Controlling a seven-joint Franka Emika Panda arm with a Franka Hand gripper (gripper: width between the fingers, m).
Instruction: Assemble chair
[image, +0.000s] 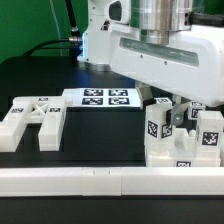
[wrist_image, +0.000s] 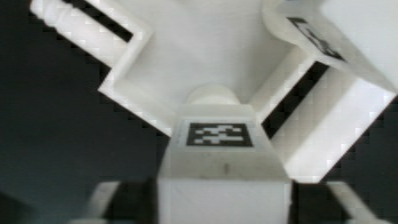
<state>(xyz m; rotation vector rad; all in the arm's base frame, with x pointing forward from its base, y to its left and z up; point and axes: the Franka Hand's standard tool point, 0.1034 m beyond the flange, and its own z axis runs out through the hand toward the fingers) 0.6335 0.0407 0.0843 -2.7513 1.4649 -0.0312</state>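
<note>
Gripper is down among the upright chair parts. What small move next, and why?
Probably widen the jaws before any lift: the gripper sits low among the tagged chair pieces, a tagged block lies right at its tip in the wrist view, and its grip is unclear.

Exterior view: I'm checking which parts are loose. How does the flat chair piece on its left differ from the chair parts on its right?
The flat chair piece lies low, tags facing up; the chair parts stand upright, tags facing the camera. The flat chair piece lies alone in the open; the chair parts cluster under the robot arm. Both are white, chunky and tagged.
</note>
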